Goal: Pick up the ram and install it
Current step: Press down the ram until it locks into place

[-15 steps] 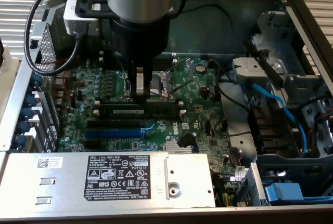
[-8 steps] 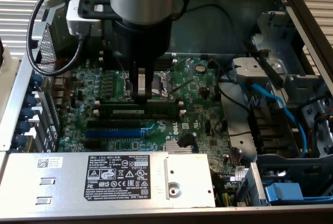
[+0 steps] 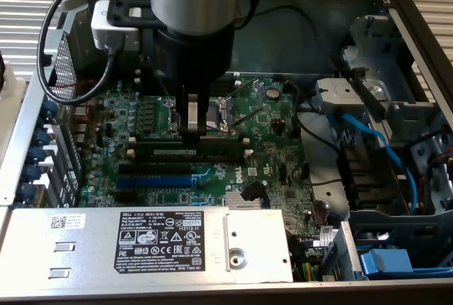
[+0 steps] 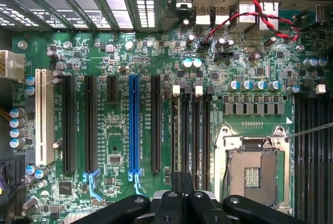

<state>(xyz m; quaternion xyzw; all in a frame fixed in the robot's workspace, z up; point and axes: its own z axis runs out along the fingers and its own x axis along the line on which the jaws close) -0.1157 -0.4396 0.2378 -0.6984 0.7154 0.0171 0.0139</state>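
Observation:
The ram (image 3: 190, 151) is a long dark-green stick with a whitish label. It stands on edge in the row of black memory slots (image 3: 195, 142) on the motherboard, between their white end clips. My gripper (image 3: 192, 134) comes straight down over the middle of it, shut, with the fingertips at the stick's top edge. They do not pinch the stick; whether they press on it I cannot tell. In the wrist view the black fingers (image 4: 176, 182) sit closed over the near end of the memory slots (image 4: 190, 130).
The open CPU socket (image 3: 221, 110) lies just behind the slots. The blue expansion slot (image 3: 152, 180) runs in front of them. A silver power supply (image 3: 141, 241) fills the near side. Blue cables (image 3: 368, 131) and drive bays stand at the exterior view's right. Case walls surround the board.

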